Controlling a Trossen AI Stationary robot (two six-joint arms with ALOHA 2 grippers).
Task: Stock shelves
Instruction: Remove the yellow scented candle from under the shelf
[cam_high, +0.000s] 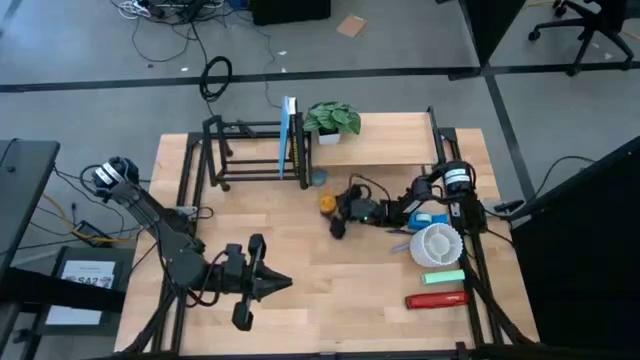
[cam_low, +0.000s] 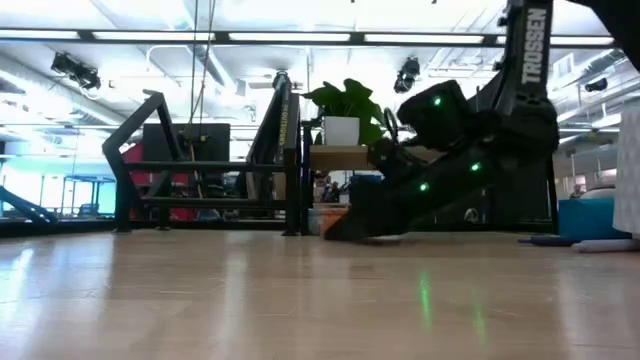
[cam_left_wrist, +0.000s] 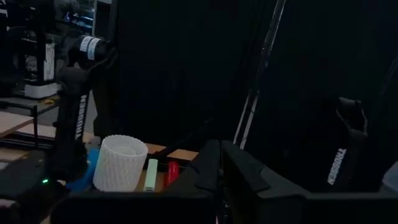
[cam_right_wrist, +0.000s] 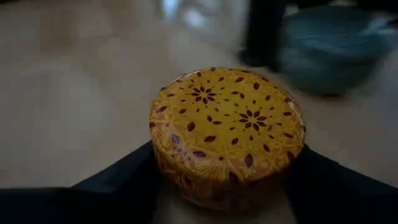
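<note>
Grey floor strewn with cables surrounds a large light wooden tabletop, on which both dark arms work. At the far side of it stands the low stand with a light wooden plank top on black metal legs, a small potted green plant in a white pot sitting at its near-left corner; just to its left is the smaller open black metal-rod rack, with a thin blue-and-white flat panel standing upright against its right end. The right gripper reaches low over the table in front of the plank stand, its jaws clamped on a round yellow tin with a dark red floral-patterned lid; the wrist view shows a dark finger pressed against each side of the tin, and in the high view the tin lies near the stand's front edge, beside a small blue round object. Near the table's right side lie a white ribbed cylindrical cup, a pale green bar and a red bar, well apart from the shelves. The left gripper waits high over the near-left part of the table, its jaws drawn together, holding nothing.
</note>
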